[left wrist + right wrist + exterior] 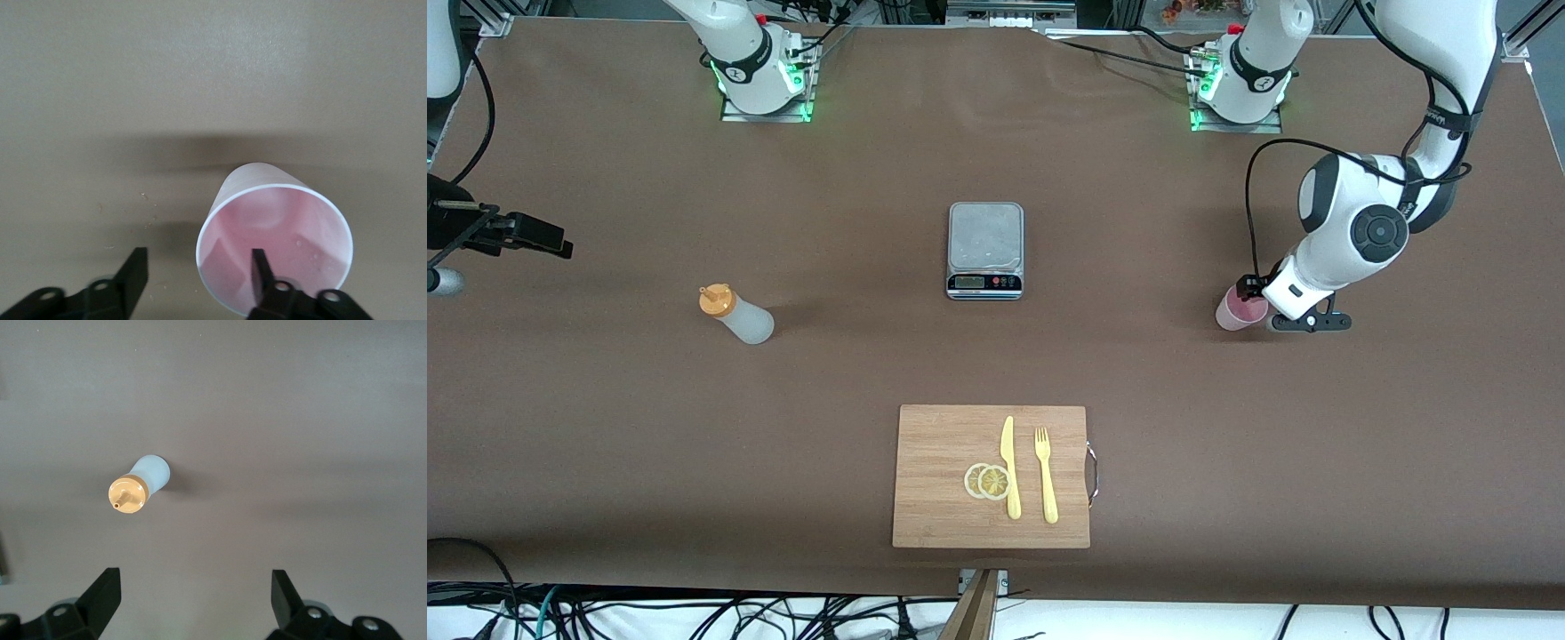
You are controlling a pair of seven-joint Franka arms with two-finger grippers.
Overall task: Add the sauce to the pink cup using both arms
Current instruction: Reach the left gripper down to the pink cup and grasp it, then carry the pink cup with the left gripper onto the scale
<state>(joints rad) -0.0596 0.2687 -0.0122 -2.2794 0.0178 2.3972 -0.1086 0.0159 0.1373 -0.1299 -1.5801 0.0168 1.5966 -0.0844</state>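
The pink cup (1238,311) stands upright on the brown table toward the left arm's end. My left gripper (1252,295) is low at the cup and open. In the left wrist view the left gripper (198,259) straddles the cup's wall: one finger (260,267) is inside the pink cup (280,220), the other (135,270) is outside it. The sauce bottle (738,316) with its orange cap stands toward the right arm's end. My right gripper (551,242) is up over that end of the table, open and empty. Its wrist view shows the right gripper (193,579) apart from the bottle (138,487).
A silver scale (984,249) sits mid-table. A wooden cutting board (934,480) lies nearer the camera, with a yellow knife (1009,467), a yellow fork (1047,476) and lemon slices (987,481) on it.
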